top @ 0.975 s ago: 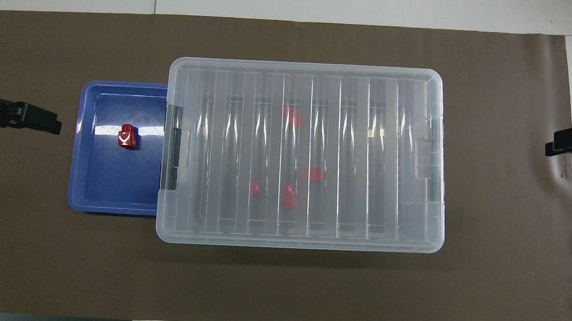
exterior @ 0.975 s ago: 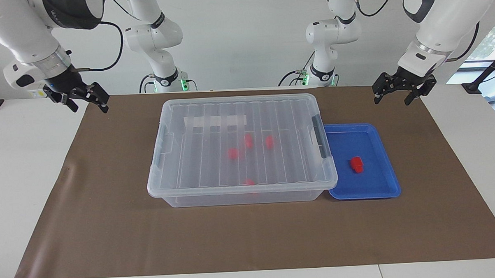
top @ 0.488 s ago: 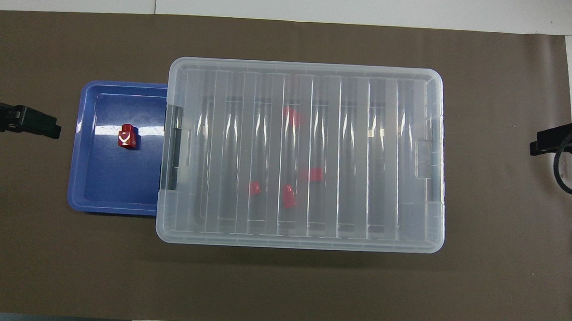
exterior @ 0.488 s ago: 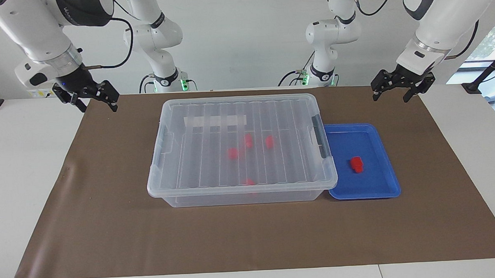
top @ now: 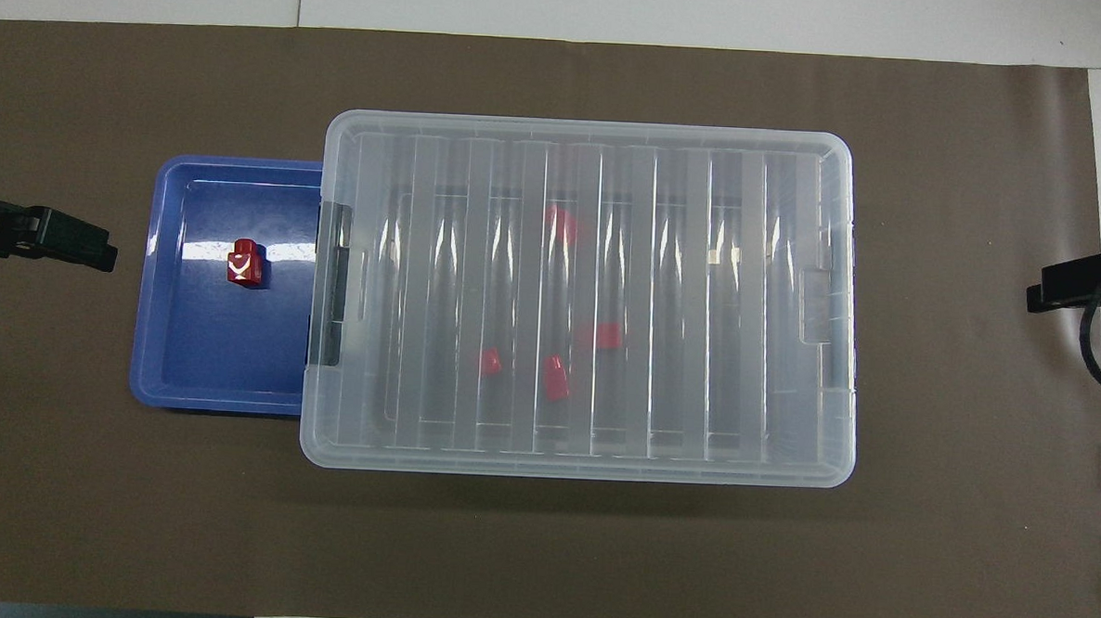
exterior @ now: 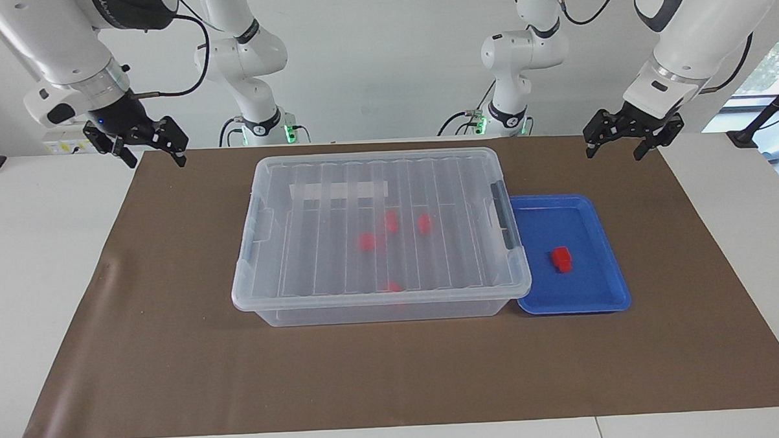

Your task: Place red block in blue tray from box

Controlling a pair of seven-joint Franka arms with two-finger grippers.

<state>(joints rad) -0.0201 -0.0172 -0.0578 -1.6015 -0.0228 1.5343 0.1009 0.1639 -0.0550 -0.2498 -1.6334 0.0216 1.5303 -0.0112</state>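
1. you have one red block (exterior: 561,259) sitting loose in the blue tray (exterior: 600,302), at the right of the facing view; four more red blocks (exterior: 366,241) show blurred through the ribbed lid of the box (exterior: 383,303) at mid frame.
2. the left hand (exterior: 622,143) hangs at the upper right of the facing view, fingers wide and holding nothing; the right hand (exterior: 147,149) hangs at the upper left, also wide and empty. neither touches box or tray.
3. judge the block as light, rigid plastic, glossy and so a bit slippery; it will not crush.
4. take it across two flat, parallel sides, low on the body, not on the narrower cap on top.
5. the lid is on, so any block inside cannot be reached until it comes off; expect thin, springy plastic there.
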